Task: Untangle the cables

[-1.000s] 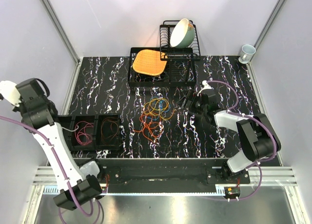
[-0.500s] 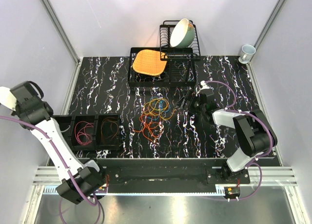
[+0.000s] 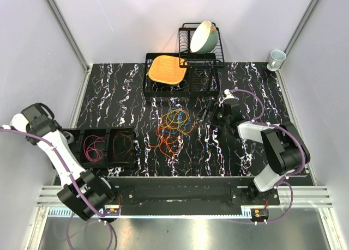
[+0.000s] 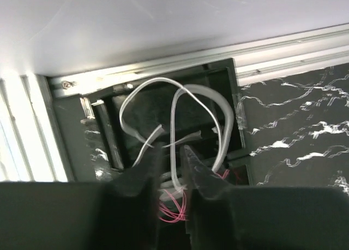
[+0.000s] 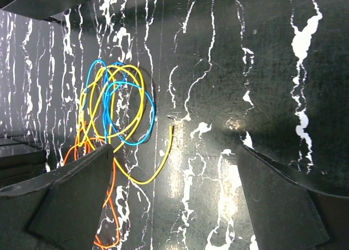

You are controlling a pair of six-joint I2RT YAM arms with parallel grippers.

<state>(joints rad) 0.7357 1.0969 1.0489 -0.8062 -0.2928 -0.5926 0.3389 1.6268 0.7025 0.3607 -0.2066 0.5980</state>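
The cables (image 3: 173,128) lie as a loose tangle of orange, yellow and blue loops mid-table. In the right wrist view the yellow and blue loops (image 5: 117,100) sit at the left, with a yellow end (image 5: 170,131) trailing out. My right gripper (image 5: 174,206) is low over the table just right of the tangle, open wide with nothing between its fingers. My left gripper (image 4: 169,150) hovers over the left compartment of a black tray (image 3: 73,133). Its jaws stand slightly apart, and a white cable (image 4: 175,114) runs loosely through the gap and loops into the compartment.
The tray's other compartments hold pink cables (image 3: 94,148) and orange cables (image 3: 121,145). At the back are a dish rack (image 3: 210,62) with a bowl (image 3: 204,36) and an orange woven mat (image 3: 166,69). A mug (image 3: 276,58) stands far right. Walls close in on both sides.
My left arm has swung down towards the tray's left end, and its jaws have parted from shut. The right gripper has edged slightly towards the tangle.
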